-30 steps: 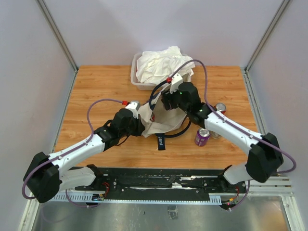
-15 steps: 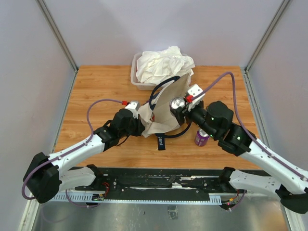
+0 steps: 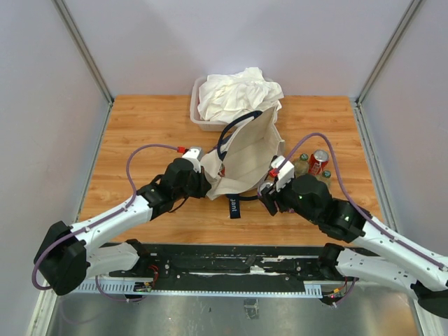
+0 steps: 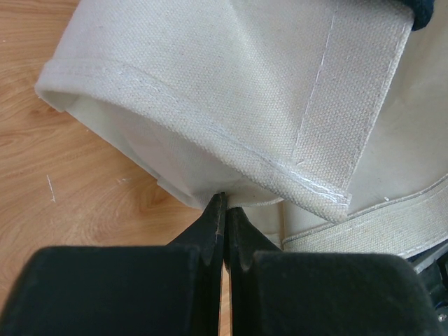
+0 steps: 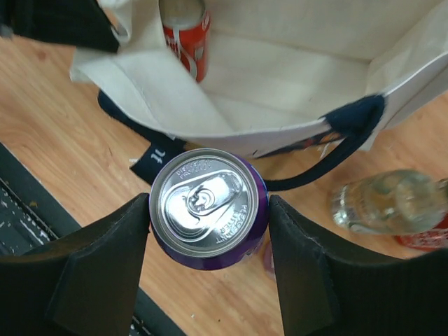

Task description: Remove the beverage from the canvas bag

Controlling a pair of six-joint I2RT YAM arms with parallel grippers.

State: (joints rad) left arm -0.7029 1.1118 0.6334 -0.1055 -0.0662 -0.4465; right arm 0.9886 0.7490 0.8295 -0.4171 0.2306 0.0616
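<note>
**Purple can clear of the bag, not yet let go; a red one may remain inside**

My right gripper (image 5: 208, 210) is clasped around a purple can (image 5: 207, 201), one finger on each side. The can sits outside the canvas bag (image 5: 280, 77), just in front of its open mouth and over bare wood. I cannot tell whether its base touches the table (image 3: 140, 126). My left gripper (image 4: 224, 210) is clenched on the bag's hem at the left corner, and the mouth gapes toward the right arm.

For this can I judge the removal as good as done. What is left is to put it down and release it. The right wrist view also shows a red can (image 5: 185, 35) at the far end of the canvas, seemingly inside the bag, so another pull may be needed.

Room around the held can is tight. The navy strap (image 5: 329, 157) and the black label tab (image 5: 150, 164) lie just beside it, and the black rail (image 5: 14, 210) along the table's near edge is close on the other side. To the right a clear bottle (image 5: 388, 203) sits near, with a second red can (image 3: 320, 161) beside it. The open wood I would aim for is the patch toward the table's near edge. The plastic tub (image 3: 196, 115) with its white cloth (image 3: 238, 94) is behind the bag, well apart from the can.
</note>
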